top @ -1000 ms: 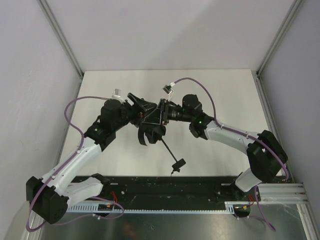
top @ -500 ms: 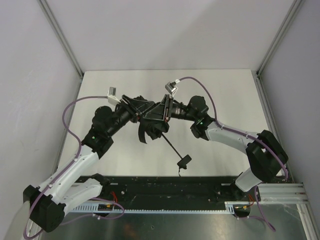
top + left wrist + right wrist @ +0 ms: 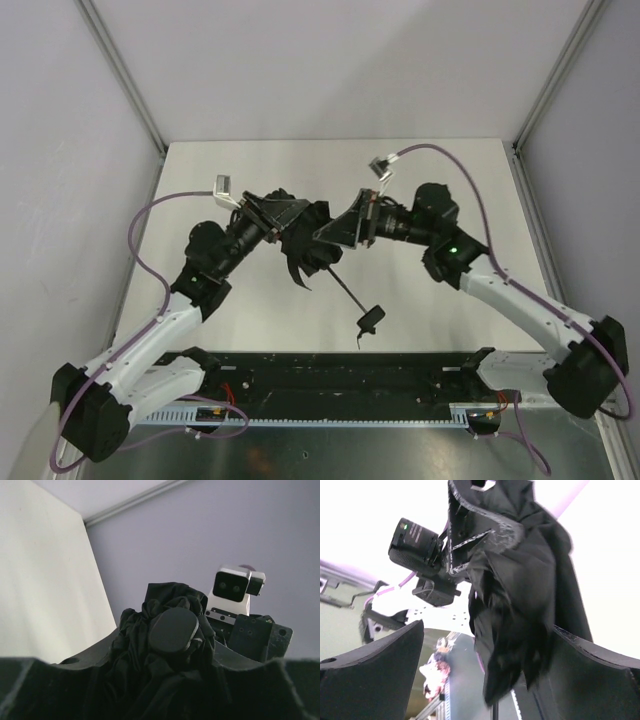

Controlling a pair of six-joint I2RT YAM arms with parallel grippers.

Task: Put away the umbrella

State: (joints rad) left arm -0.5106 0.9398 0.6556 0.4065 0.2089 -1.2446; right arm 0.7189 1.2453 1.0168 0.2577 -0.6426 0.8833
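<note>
Umbrella pinched by left gripper so its handle dangles below; right gripper spread alongside, probably to gather folds

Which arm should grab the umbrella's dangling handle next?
Probably the right. The left gripper is clamped on the umbrella, holding it up. The right gripper is open beside it, and the handle hangs nearer that side.

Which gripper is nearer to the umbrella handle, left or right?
Right, in the top view. The right gripper sits up-left of the umbrella handle; the left gripper is farther left, holding the canopy.
</note>
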